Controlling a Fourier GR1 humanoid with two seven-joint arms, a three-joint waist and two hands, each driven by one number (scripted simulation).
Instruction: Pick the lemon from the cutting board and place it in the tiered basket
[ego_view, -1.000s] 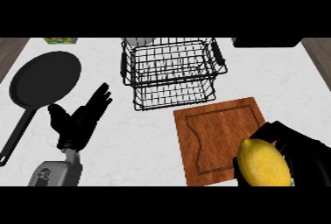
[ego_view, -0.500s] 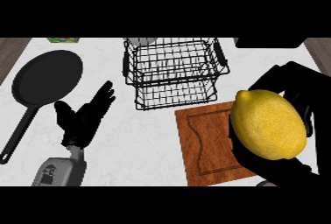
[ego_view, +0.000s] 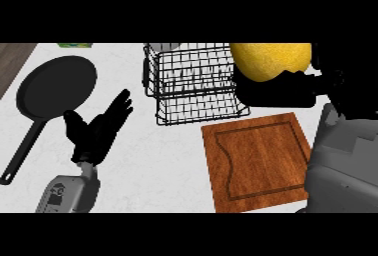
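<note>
since half a second earlier the right hand (ego_view: 284, 92), curled round the lemon (ego_view: 269, 60), had carried it off the cutting board (ego_view: 258, 160) to the tiered basket (ego_view: 193, 82)'s right edge, unreleased; left hand (ego_view: 96, 130) rested open.

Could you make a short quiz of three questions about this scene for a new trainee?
1. True or false: the lemon lies on the cutting board.
2. Which hand holds the lemon? A) left hand B) right hand C) neither
3. Fill in: the dark thing at the far left of the counter is a ____.

Key
1. False. The lemon is up in the right hand, beside the basket; the board is bare.
2. B. The left hand rests open at the lower left.
3. Pan.
</note>
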